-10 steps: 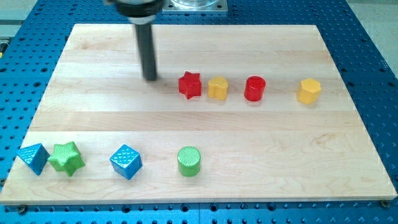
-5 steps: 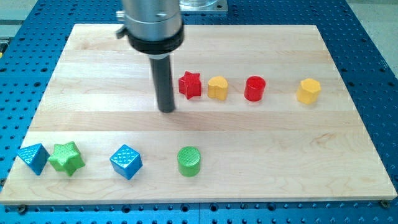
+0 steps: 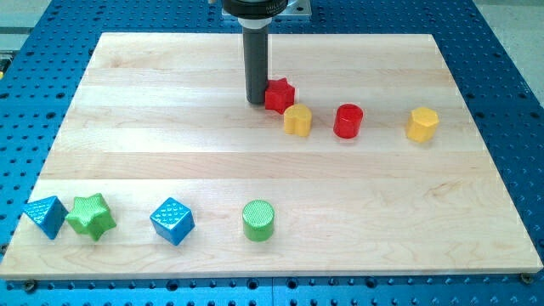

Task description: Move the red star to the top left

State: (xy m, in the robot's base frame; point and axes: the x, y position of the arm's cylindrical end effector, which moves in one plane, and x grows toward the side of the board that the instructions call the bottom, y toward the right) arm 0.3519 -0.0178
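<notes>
The red star (image 3: 280, 93) lies on the wooden board (image 3: 153, 136), above the middle, just up and left of a yellow block (image 3: 297, 120). My tip (image 3: 256, 101) stands right against the star's left side, touching it. The dark rod rises from the tip to the view's top edge.
A red cylinder (image 3: 348, 121) and a yellow hexagonal block (image 3: 422, 124) lie to the right of the star. Along the bottom lie a blue block (image 3: 45, 216), a green star (image 3: 91, 215), a blue cube (image 3: 172, 221) and a green cylinder (image 3: 258, 220).
My tip swung down to the star's lower left, then up to its left side. The red star has shifted up and to the right, away from its old spot beside the yellow block.
</notes>
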